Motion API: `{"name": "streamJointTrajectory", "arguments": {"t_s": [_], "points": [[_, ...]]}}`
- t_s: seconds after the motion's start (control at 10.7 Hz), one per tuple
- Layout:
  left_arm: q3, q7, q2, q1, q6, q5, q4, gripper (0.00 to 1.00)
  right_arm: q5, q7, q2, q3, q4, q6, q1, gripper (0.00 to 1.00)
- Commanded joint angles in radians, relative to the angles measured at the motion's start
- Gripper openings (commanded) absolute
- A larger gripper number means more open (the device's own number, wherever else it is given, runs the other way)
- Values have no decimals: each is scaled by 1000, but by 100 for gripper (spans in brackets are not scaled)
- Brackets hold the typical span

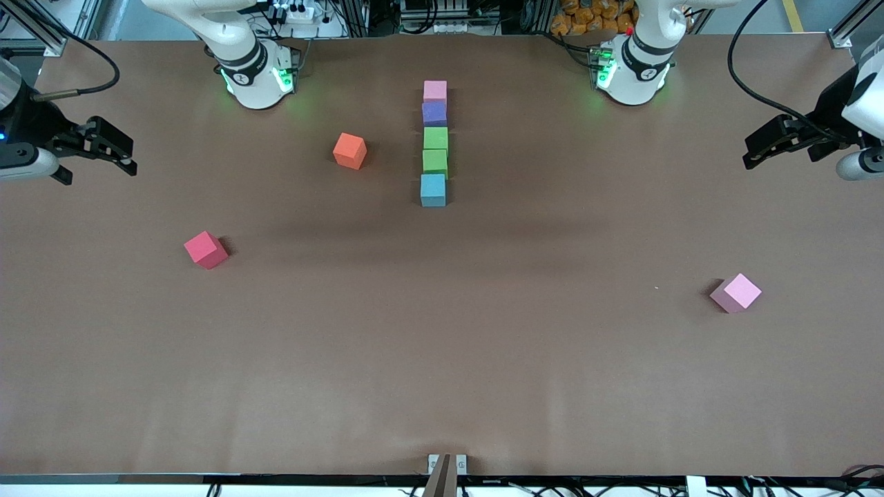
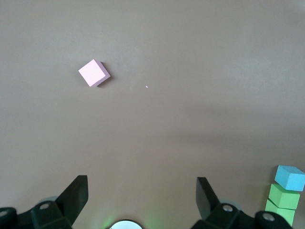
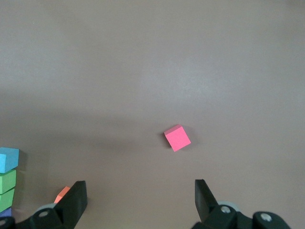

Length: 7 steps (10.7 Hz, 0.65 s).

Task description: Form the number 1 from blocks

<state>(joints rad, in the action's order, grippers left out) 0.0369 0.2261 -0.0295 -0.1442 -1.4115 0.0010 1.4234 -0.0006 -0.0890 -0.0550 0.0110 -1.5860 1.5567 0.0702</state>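
Brown table holds 5 blocks in 1 line.

Left wrist view: lower green block clipped by the frame edge, pink and purple blocks of the row out of shot. Right wrist: orange block mostly hidden by my right end effector, purple block barely a sliver
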Motion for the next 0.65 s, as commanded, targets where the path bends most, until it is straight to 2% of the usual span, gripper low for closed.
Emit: {"name": "streamJointTrajectory", "arguments": {"t_s": [0.0, 0.56], "points": [[1, -18, 5, 6, 16, -15, -11, 100, 21, -8, 7, -13, 31, -39, -26, 100], [3, -13, 6, 9, 17, -9, -11, 100, 21, -6, 7, -14, 26, -47, -26, 100]]}}
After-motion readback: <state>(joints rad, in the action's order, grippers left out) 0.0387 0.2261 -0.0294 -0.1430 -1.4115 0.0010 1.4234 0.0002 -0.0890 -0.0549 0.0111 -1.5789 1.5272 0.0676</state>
